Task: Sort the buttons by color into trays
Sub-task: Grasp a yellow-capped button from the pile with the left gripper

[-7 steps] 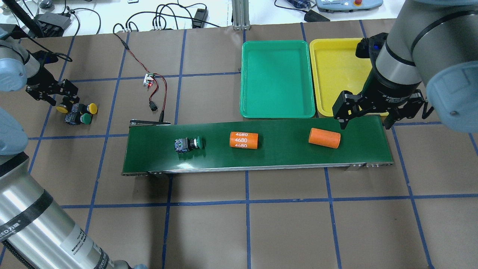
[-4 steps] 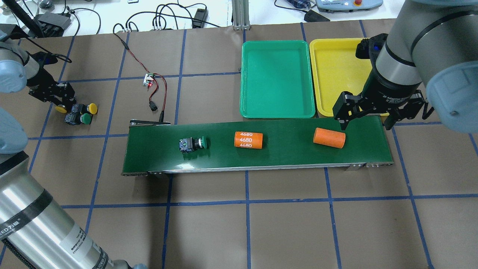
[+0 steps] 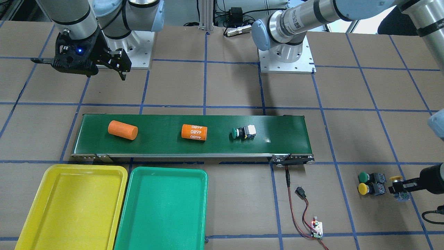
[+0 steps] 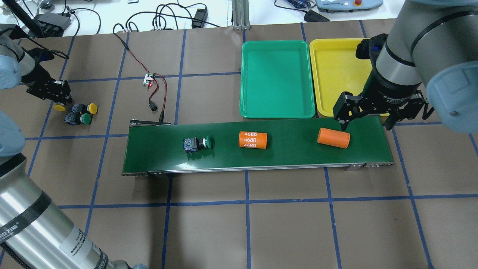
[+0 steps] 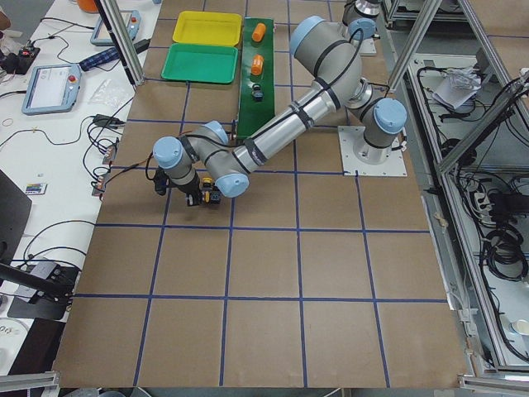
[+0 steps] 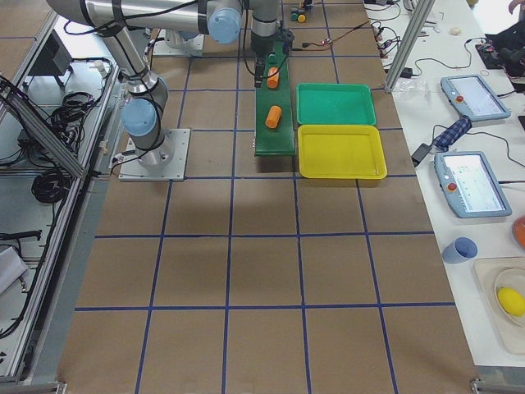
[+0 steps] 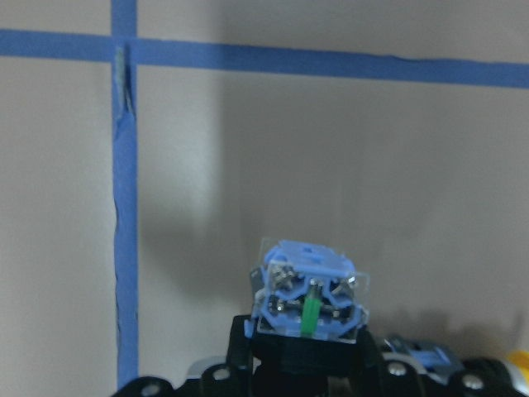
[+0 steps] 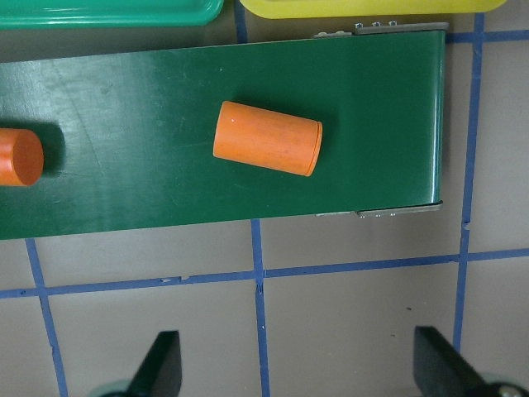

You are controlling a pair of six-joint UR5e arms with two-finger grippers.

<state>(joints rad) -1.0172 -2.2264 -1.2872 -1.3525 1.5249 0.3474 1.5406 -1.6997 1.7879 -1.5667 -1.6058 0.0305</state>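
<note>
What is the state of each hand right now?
Left hand: closed on a yellow button.
Right hand: open, holding nothing.

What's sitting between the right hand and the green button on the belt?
Two things. A plain orange cylinder lies on the belt nearest the right hand, which hangs open by the belt's end. Next comes an orange cylinder marked 4680, and only then the green button. None of them touch.
</note>
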